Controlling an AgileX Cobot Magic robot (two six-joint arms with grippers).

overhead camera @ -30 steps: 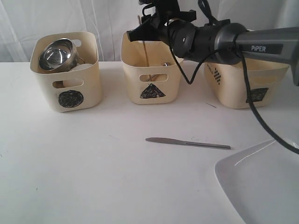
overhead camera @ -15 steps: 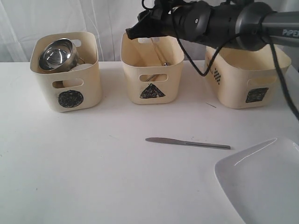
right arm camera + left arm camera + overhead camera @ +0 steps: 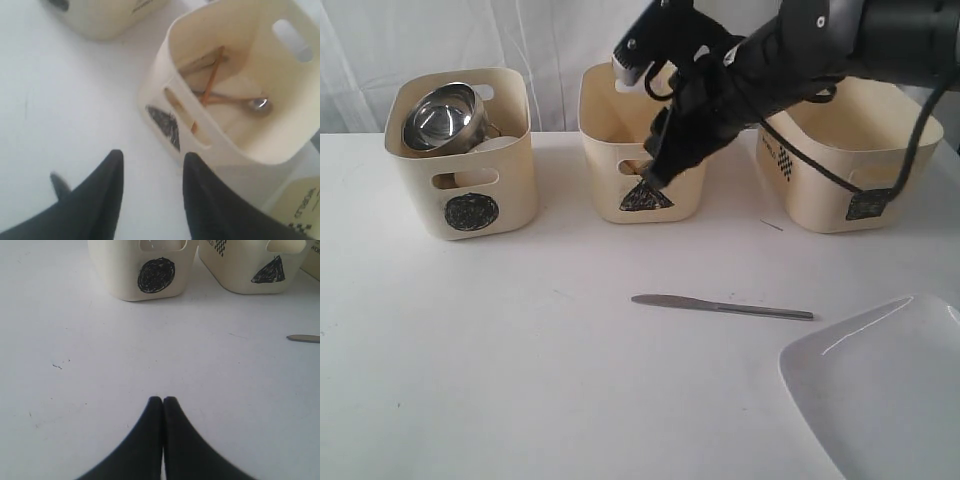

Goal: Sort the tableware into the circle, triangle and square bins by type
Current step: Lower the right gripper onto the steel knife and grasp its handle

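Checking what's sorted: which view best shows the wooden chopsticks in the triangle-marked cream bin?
Right wrist view: it looks into the cream triangle bin, where the chopsticks lie crossed. In the exterior view the right arm largely hides them; the left wrist view shows only the bin's front.

We see a matt plastic circle bin (image 3: 512,185) holding a shiny steel bowl (image 3: 438,118). At five o'clock, the plate (image 3: 885,400) looks glossy.

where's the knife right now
In the exterior view the knife lies flat on the table, a little right of centre, in front of the triangle bin and just left of the white plate.
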